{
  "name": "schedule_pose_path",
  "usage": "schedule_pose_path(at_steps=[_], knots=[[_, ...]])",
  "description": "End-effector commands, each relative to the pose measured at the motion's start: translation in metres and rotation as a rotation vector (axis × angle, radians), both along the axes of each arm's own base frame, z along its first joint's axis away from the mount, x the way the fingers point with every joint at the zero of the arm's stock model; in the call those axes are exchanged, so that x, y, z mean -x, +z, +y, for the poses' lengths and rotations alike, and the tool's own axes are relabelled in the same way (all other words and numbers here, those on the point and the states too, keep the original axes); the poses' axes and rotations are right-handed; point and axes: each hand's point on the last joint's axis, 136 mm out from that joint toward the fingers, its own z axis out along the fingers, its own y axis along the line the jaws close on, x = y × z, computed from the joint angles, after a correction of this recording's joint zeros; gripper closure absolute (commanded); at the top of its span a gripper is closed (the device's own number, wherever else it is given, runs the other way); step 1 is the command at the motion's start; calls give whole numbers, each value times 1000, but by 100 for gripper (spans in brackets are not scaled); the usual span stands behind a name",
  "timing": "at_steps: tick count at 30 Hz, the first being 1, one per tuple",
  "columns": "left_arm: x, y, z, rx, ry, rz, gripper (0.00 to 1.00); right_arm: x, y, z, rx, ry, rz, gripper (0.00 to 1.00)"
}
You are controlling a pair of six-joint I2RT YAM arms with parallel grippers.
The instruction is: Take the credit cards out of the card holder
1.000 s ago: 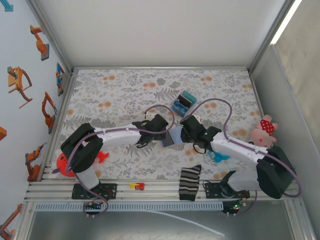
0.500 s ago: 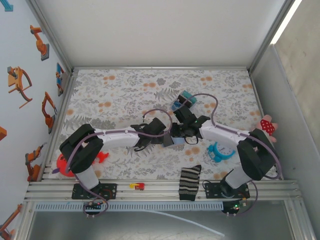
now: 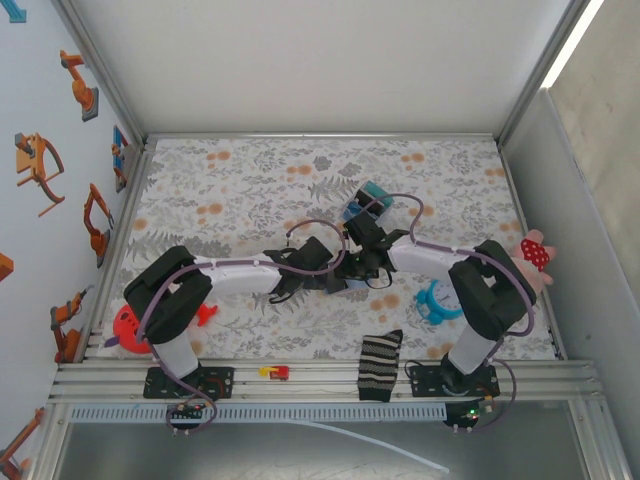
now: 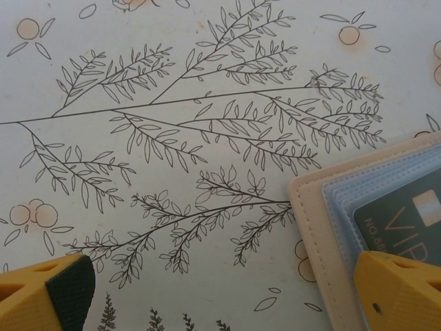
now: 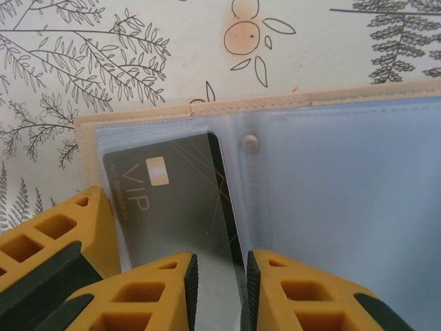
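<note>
Lying open on the flowery table (image 3: pixel 230 190), near its middle, is the card holder (image 3: pixel 352 284), right between the two tools. Its tan edge goes round a light blue inside with two panels. A dark green card (image 5: pixel 172 200) with "VIP" on it sits in the clear pocket of one panel.

The right tool (image 5: pixel 217 289) is low over that pocket with its yellow fingers (image 5: pixel 138 293) close together. There is just a thin gap, and the card's long edge runs into it. I cannot tell if it is pinching the card or not.

The left tool (image 4: pixel 220 303) is spread wide. One of its fingers (image 4: pixel 403 289) covers a corner of the card holder, and the other is over bare table.

Just behind the tools is a blue, teal and black block (image 3: pixel 366 203). A striped sock (image 3: pixel 379 364) lies across the near edge, and a pink plush toy (image 3: pixel 537 255) sits at the right side — well apart from the card holder.
</note>
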Motion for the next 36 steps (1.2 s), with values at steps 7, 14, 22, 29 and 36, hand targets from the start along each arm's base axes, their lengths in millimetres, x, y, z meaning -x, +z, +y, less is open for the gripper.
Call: schedule_pose_path(at_steps=[7, 14, 22, 29, 36], knots=[[4, -11, 12, -46, 26, 27, 3, 0, -9, -1, -18, -3, 20, 73], [4, -11, 13, -54, 28, 26, 3, 4, -15, 2, -47, -10, 49, 73], [4, -11, 17, -70, 32, 25, 3, 7, -9, 8, -109, -13, 53, 76], [5, -9, 27, -128, 45, 19, 3, 4, 9, 21, -255, -16, 28, 83], [4, -6, 31, -154, 54, 11, 3, 2, 18, 30, -403, -39, 36, 86]])
